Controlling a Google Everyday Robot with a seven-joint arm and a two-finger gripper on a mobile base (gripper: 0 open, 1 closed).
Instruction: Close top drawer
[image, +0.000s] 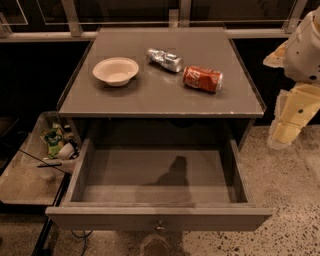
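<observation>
The top drawer (159, 218) of the grey-brown cabinet is pulled far out toward the camera. Its inside is bare except for a shadow. Its small metal knob (160, 227) sits in the middle of the flat front at the bottom of the view. The two lower drawer fronts are hidden under it. My gripper (286, 131), cream and white, hangs at the right edge of the view. It is beside the cabinet's right front corner, above the floor and to the right of the drawer's right wall, touching nothing.
On the cabinet top (160, 97) lie a white bowl (115, 71), a crushed silver can (164, 59) and a red soda can (202, 79). A clear bin with snack packets (52, 142) stands left of the drawer. Speckled floor (292, 200) lies to the right.
</observation>
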